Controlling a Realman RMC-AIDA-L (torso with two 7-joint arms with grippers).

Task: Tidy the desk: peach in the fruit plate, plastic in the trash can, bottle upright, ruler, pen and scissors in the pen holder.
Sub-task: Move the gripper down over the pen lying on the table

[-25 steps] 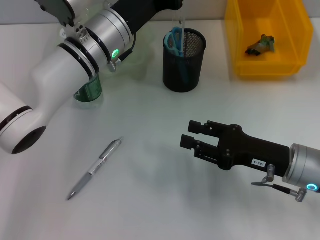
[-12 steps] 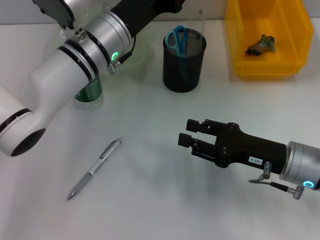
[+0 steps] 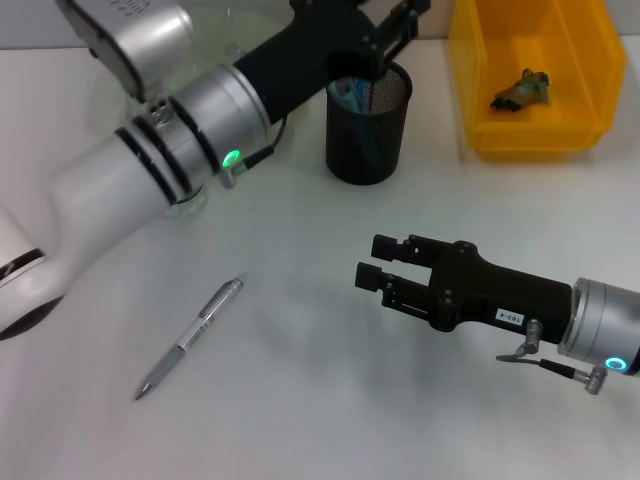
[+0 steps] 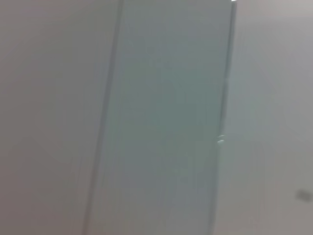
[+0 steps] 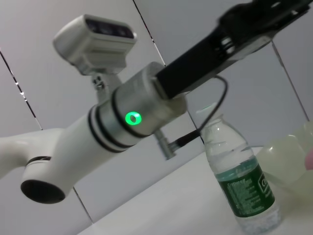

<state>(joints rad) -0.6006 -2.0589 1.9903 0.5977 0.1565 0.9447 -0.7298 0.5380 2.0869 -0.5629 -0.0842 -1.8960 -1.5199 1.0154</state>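
Pen work comes next, by the look of it: the slim silver ballpoint pen (image 3: 190, 338) lies alone on the white desk (image 3: 300, 420), angled toward the near left. To lift it well, a claw should close across the barrel's middle, square to its length. Further right, the black left gripper (image 3: 400, 22) reaches over the black mesh pen holder (image 3: 368, 125), which holds blue-handled scissors (image 3: 345, 92); whether its fingers are parted I cannot tell. Right wrist view shows the clear plastic water bottle (image 5: 239, 176) with its green label standing upright. Over the bare desk nearer the robot, the right gripper (image 3: 372, 274) hovers open and empty. At far right, the yellow plastic bin (image 3: 530, 130) contains crumpled plastic.
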